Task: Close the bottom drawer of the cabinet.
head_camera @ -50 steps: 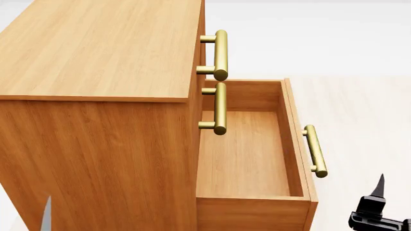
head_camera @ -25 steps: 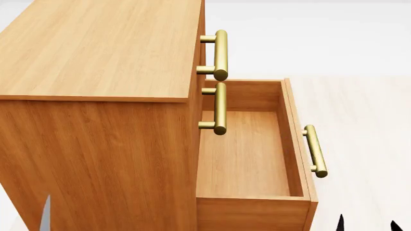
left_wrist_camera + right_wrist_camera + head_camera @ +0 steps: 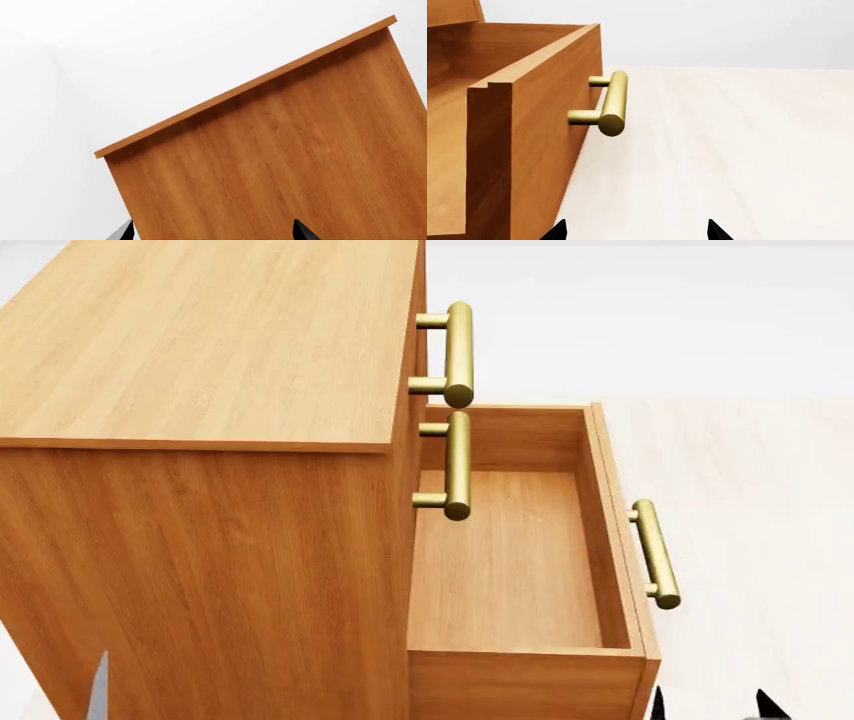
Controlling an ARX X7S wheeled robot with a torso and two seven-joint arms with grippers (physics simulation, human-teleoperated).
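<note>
cabinet (image 3: 200, 440): fills the view's left; two upper drawers look shut.
bottom drawer (image 3: 514, 560): pulled well out from cabinet front, empty, awaiting a push.
brass handle (image 3: 610, 102): on drawer's front panel, untouched.
right gripper (image 3: 635, 231): fingers spread wide, holding nothing, near the drawer's front corner, likely lining up to push.
left gripper (image 3: 213, 232): spread, idle, facing cabinet's side panel.
</note>
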